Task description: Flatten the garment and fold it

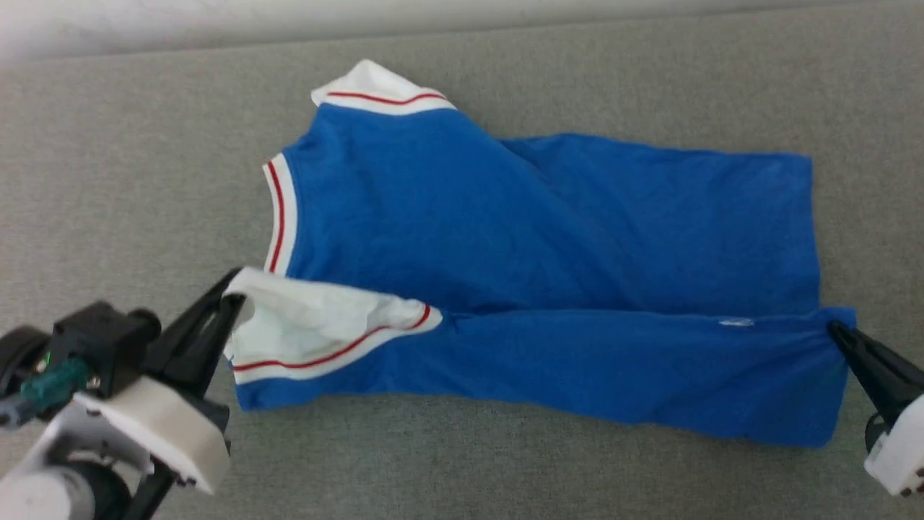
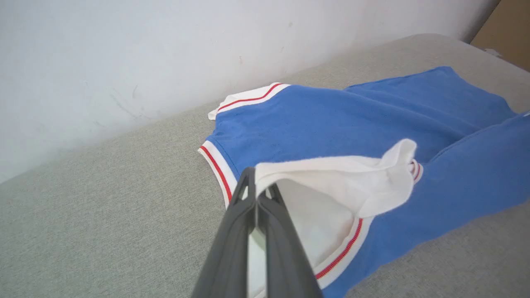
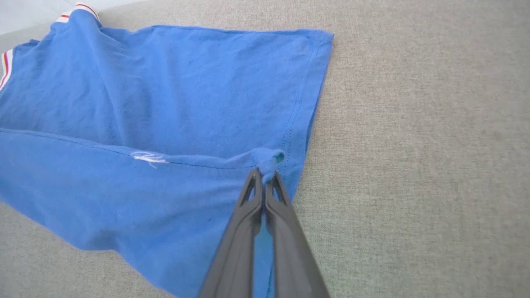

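The garment (image 1: 548, 238) lies across the middle of the gray fabric surface (image 1: 108, 180), w/ the collar trim (image 1: 280, 213) toward the left edge and the hem (image 1: 812, 231) toward the right edge.

Your left gripper (image 1: 234, 292) is clamped on the tip of the near sleeve (image 1: 317, 328). White cloth drapes over the fingertips, so the pinch pt is hidden in head view. Left wrist view shows the 2 fingers pressed together w/ cloth between them.

Your right gripper (image 1: 837, 331) is pinched tight on the near hem corner, and a small blue nub pokes past the tips in right wrist view. Its body is cut off at the right side of head view.

The near long side of the shirt runs as 1 band between the 2 grippers & overlaps the body, hiding what's under it. There's a white mark (image 1: 736, 322) on that band's edge: thread or label, can't tell.

The far sleeve (image 1: 379, 90) is partly tucked under the shoulder, close to the back edge by the wall (image 1: 216, 18).

Open room: you've got bare surface left of the collar, right of the hem & along the near edge. At the back there's only a narrow strip.
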Controlling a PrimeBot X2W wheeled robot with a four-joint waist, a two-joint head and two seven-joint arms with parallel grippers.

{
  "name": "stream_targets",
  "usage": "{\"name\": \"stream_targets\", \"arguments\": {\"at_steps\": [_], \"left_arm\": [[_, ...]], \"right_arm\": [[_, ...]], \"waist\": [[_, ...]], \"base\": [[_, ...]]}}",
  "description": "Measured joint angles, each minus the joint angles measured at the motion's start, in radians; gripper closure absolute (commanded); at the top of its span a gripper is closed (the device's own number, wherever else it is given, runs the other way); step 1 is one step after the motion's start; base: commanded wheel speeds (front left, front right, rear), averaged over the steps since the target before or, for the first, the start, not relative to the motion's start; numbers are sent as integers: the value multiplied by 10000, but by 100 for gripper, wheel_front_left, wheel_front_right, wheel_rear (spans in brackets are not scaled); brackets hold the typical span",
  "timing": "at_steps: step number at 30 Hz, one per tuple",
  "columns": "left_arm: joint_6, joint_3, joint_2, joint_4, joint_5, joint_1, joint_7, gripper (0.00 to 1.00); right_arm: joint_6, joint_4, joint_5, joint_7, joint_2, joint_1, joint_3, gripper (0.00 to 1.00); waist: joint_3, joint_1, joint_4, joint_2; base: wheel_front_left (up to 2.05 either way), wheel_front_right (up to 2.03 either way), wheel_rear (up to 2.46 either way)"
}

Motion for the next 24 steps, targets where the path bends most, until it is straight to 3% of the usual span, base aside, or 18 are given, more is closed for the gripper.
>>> {"name": "stream_targets", "arguments": {"at_steps": [5,15,16,17,18,19,20,24], "left_arm": [[-393,-359,-316,984,288,-1147,-17,100],[-646,-890,-1145,3066,539,-2163,-169,100],[-639,-897,-1223,3193,539,-2213,-209,93],[-616,-899,-1296,3292,539,-2258,-238,67],[-606,-909,-1346,3361,537,-2282,-255,52],[-560,-899,-1413,3407,527,-2284,-318,5],[-539,-876,-1496,3438,495,-2284,-385,0],[-357,-709,-1722,3427,267,-2248,-698,0]], "right_arm": [[0,435,-104,-148,-157,-573,286,100],[6,1350,-157,-765,-180,-1306,805,98],[15,1407,-157,-840,-161,-1357,800,75],[17,1465,-157,-890,-138,-1410,794,34],[15,1513,-157,-959,-132,-1446,805,0],[15,1567,-157,-1024,-130,-1460,811,0],[15,1603,-157,-1078,-109,-1464,800,0],[13,1593,-182,-1235,-48,-1424,765,0]], "waist": [[658,1,-152,0],[1582,-1,-327,0],[1619,-1,-328,0],[1635,-1,-323,0],[1629,-1,-316,0],[1610,-1,-309,0],[1583,-2,-301,0],[1378,-2,-268,0]], "base": [[0,0,0],[0,0,0],[0,0,0],[0,0,0],[0,0,0],[0,0,0],[0,0,0],[0,0,0]]}}
